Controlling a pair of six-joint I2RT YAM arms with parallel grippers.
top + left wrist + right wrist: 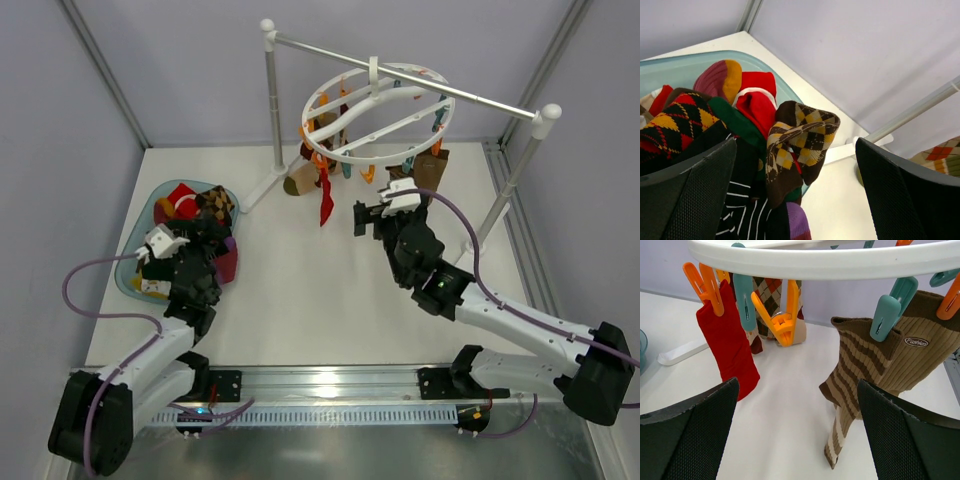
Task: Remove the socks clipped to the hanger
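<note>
This has the look of a robotics lab test cell, not a home. A white bench [300, 300] sits boxed in by plain grey panels [200, 60] on metal frame posts [100, 68]. At the bench's near edge a slotted aluminium rail [330, 383] carries the left arm [150, 360] and the right arm [520, 322], with purple cables [66, 290] looping beside them.

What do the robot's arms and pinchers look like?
The left arm and right arm are white tubes with chunky black joints, each trailing a thin purple cable. The left gripper and right gripper are black, with flat fingers covered in a fine meshy pattern.
</note>
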